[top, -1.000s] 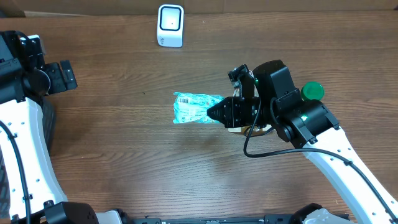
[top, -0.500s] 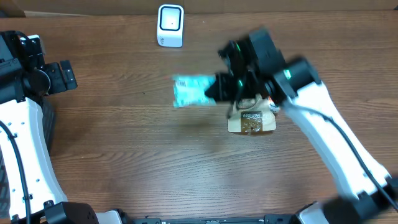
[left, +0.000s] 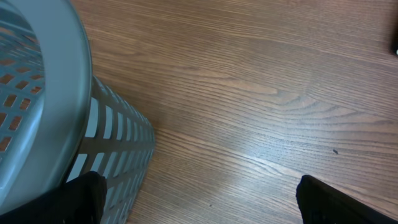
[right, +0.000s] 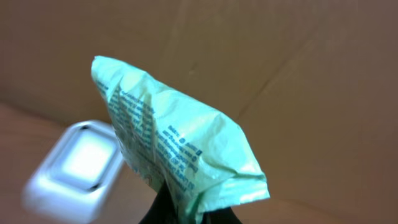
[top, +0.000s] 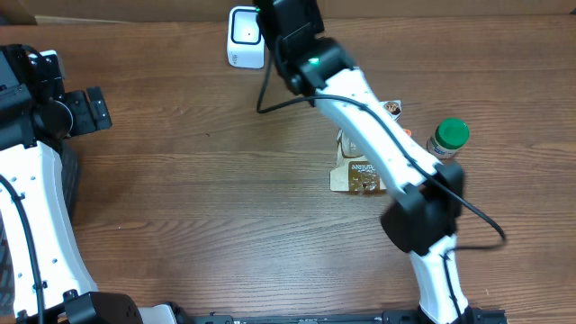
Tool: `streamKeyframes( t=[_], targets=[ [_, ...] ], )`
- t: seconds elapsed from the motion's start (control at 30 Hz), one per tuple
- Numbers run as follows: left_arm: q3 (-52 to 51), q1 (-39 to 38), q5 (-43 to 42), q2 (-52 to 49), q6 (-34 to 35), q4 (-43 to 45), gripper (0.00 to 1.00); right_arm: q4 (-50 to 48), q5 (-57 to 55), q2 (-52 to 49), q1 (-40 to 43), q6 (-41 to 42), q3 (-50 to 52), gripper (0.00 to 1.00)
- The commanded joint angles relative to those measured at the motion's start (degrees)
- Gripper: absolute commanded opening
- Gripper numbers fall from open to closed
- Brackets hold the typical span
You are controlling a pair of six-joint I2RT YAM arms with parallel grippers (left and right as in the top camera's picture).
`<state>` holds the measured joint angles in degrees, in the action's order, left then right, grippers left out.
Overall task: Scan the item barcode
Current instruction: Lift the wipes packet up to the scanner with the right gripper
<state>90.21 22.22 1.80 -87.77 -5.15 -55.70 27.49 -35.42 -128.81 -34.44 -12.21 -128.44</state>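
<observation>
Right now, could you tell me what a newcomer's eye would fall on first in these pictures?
First, the crinkled pale green packet, pinched in the right hand and held up just in front of the white barcode scanner at the table's far edge. Next, the right arm stretching diagonally across the wood table over a brown snack bag, with a green-lidded jar near that bag.

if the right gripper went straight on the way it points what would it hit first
Probably the cardboard wall ahead, with the packet the right gripper holds touching first. The scanner sits left of that line, though depth is unclear.
</observation>
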Motion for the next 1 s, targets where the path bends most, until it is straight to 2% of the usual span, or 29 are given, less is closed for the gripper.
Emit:
streamKeyframes(
  t=[0.0,0.07,0.17,0.37,0.73,0.97],
  targets=[
    [-0.1,-0.1,0.1,0.0,-1.5,0.0,1.0,-11.2,-9.5,-5.2,0.3,-24.8,-1.2,0.04],
    [-0.1,-0.1,0.1,0.0,-1.5,0.0,1.0,-18.7,-8.8,-8.0,0.3,-31.1,-1.2,0.04],
    [-0.1,-0.1,0.1,0.0,-1.5,0.0,1.0,-24.5,-5.1,-11.6,0.3,-39.0,-1.2,0.04],
    [-0.1,-0.1,0.1,0.0,-1.5,0.0,1.0,-29.5,-0.3,-17.1,0.0,-50.2,-1.2,0.04],
    [-0.1,-0.1,0.1,0.0,-1.5,0.0,1.0,-29.6,0.5,-19.6,-0.4,-53.4,-1.0,0.04],
    [-0.1,-0.1,0.1,0.0,-1.5,0.0,0.99,-29.8,1.0,-19.6,-0.9,-61.5,-1.0,0.04]
  ],
)
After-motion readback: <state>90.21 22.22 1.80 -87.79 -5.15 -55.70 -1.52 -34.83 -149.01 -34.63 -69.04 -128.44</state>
